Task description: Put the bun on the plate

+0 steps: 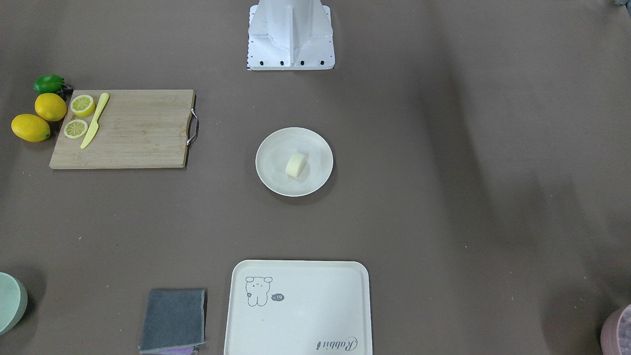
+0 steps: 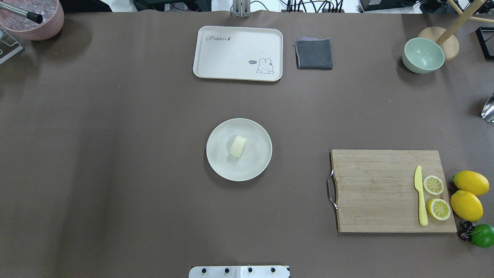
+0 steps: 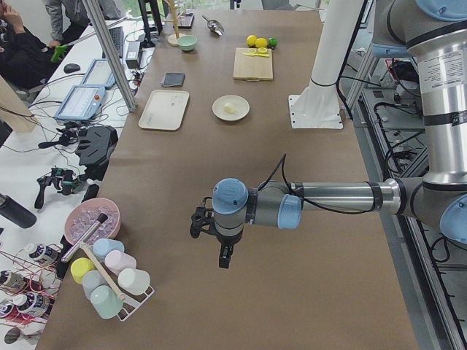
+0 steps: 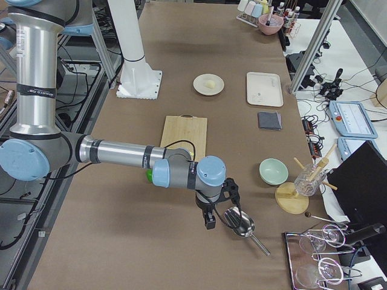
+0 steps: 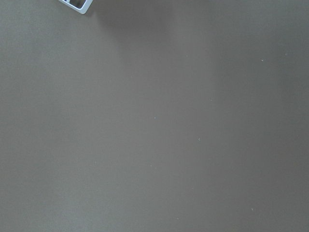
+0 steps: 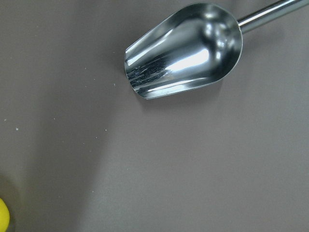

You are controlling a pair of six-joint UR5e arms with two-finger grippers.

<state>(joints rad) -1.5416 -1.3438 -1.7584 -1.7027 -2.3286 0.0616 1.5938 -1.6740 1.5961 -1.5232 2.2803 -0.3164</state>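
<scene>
**Limited visibility**
- The left claw (image 3: 223,257) hangs above bare counter (image 2: 115,154) and shows in the left side view only. Whether it is open or closed cannot be told.
- The right claw (image 4: 210,219) shows in the right side view only, so its state cannot be told either. It hangs just beside a metal scoop (image 6: 183,50) that lies on the counter.
- In the right wrist view, the scoop's handle runs out of frame at 2 o'clock. A yellow sliver at the 7 o'clock edge is too small to identify.
- The left wrist view shows counter surface and one metal corner at 11 o'clock, which cannot be identified.
- In the overhead view, the frame edge cuts off the pink bowl (image 2: 36,27) at 10 o'clock.
- A small dark item touches the green fruit (image 2: 482,235) and is hard to make out.

**Containers and contents**
- The plate (image 2: 220,164) sits mid-counter.
- The bun (image 2: 238,146) lies inside the plate, near its centre, tilted toward 1 o'clock. No claw is near it.
- The pink bowl holds clear lumps and a dark-tipped metal handle.
- The cream tray (image 2: 231,50) lies at 12 o'clock from the plate. A grey cloth (image 2: 313,54) lies just beside it.
- The green bowl (image 2: 422,56) stands at 2 o'clock.
- The cutting board (image 2: 374,193) lies at 4 o'clock. It carries a yellow knife (image 2: 420,200) and two lemon slices (image 2: 433,185).
- Two whole lemons (image 2: 471,182) lie just off the board's far end.
</scene>
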